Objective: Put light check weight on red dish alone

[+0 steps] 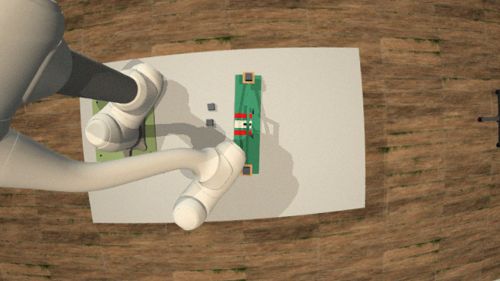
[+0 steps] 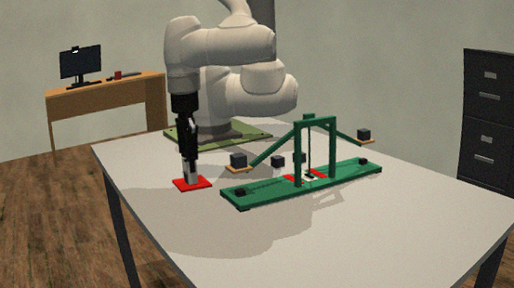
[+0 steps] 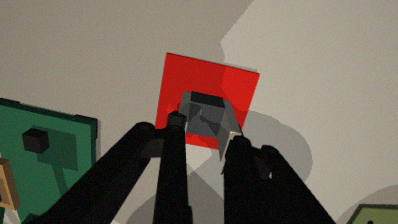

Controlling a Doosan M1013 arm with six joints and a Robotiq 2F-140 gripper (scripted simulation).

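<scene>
Gripper vertical, pointing straight down, pinching a grey weight over the red dish, at or just above its surface; contact unclear. Weight blocky, no clear long axis. Dish flat beside the balance.

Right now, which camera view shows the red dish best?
The wrist view: the red dish fills the centre, a grey weight over it. The exterior view shows it small under the gripper. In the top view the arm hides it.
</scene>
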